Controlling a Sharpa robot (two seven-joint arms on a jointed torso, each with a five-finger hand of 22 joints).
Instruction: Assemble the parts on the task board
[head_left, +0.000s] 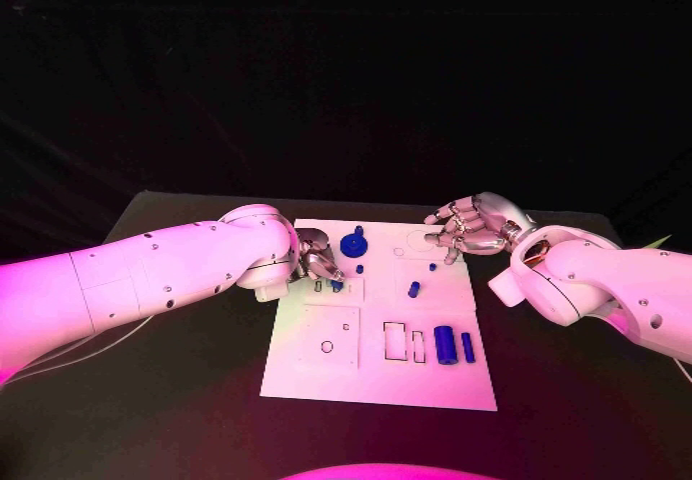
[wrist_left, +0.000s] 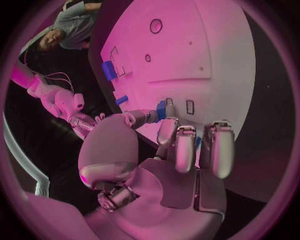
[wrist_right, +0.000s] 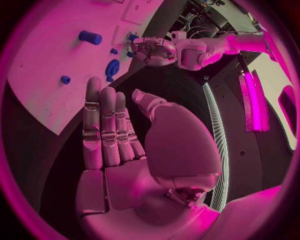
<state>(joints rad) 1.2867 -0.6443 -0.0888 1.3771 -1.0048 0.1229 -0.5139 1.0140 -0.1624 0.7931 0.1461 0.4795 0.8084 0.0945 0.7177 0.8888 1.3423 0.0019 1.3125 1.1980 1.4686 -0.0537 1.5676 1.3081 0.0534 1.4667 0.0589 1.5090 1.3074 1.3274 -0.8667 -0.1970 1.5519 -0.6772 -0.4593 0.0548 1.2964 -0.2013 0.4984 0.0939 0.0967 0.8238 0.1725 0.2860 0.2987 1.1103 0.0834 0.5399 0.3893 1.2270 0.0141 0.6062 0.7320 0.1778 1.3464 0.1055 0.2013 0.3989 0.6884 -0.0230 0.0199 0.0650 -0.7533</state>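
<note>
The silver left hand (head_left: 320, 262) pinches a small blue plastic peg (wrist_left: 161, 110) over the flat white task board (head_left: 433, 385), while the silver right hand (head_left: 473, 226) hovers with fingers loosely spread, holding nothing.

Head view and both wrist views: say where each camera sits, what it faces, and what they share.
Head view: on the robot's head, looking down at the task board; both arms enter, left hand and right hand.
Left wrist view: behind the left hand, facing the board; it pinches a small blue part.
Right wrist view: behind the right hand, fingers apart, facing the board's edge.
Shared: the task board shows in all three.
</note>
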